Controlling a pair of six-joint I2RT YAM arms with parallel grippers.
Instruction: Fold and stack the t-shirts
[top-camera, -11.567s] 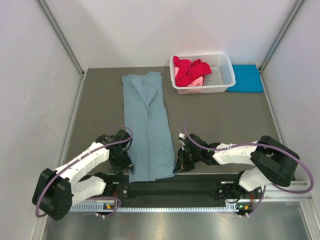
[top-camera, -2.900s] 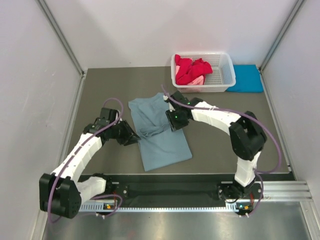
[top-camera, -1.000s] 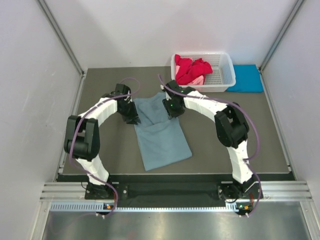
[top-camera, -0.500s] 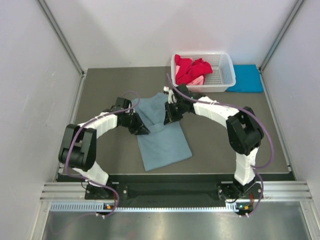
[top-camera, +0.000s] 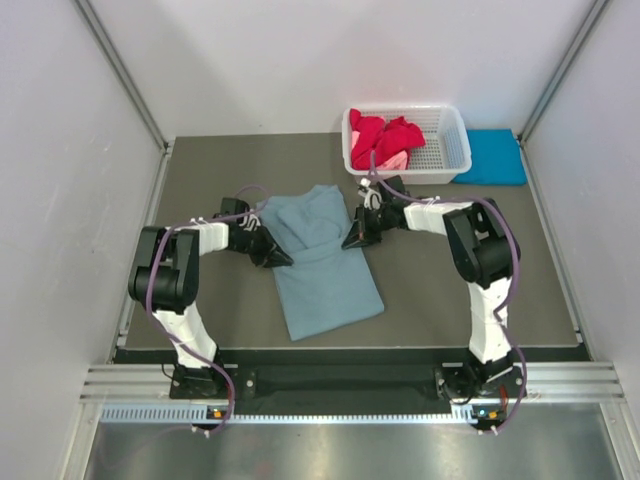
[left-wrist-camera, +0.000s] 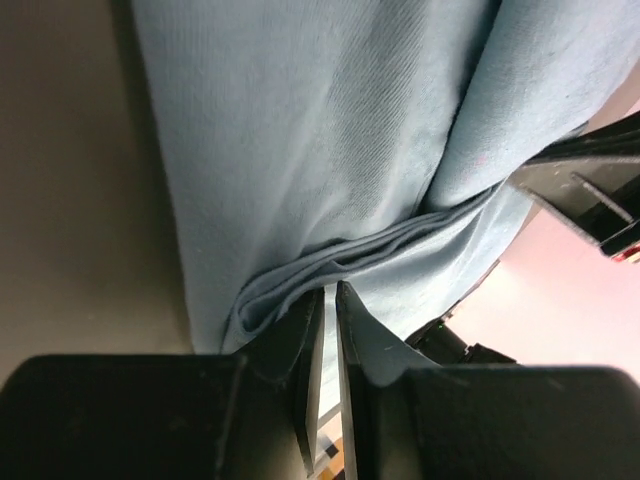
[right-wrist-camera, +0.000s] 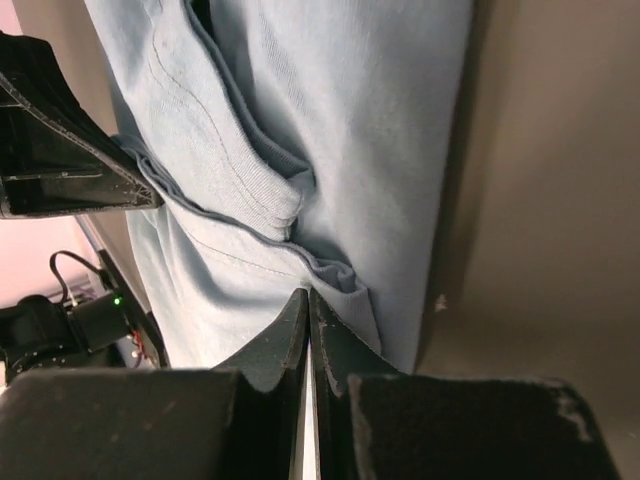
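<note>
the grey-blue t-shirt (top-camera: 322, 275), a long strip earlier, now lies folded short. my left hand (top-camera: 272, 254) has slid to its 9 o'clock edge and my right hand (top-camera: 352, 240) to 3 o'clock, both pinching closed on the cloth.

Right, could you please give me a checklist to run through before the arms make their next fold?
1. Left fingers pinching the grey-blue t-shirt's layered side edge: ok.
2. Right fingers shut on the opposite edge: ok.
3. Every layer caught in both grips: cannot tell.
4. Both grips roughly level across the shirt: ok.
5. Basket apart from the shirt: ok.
</note>
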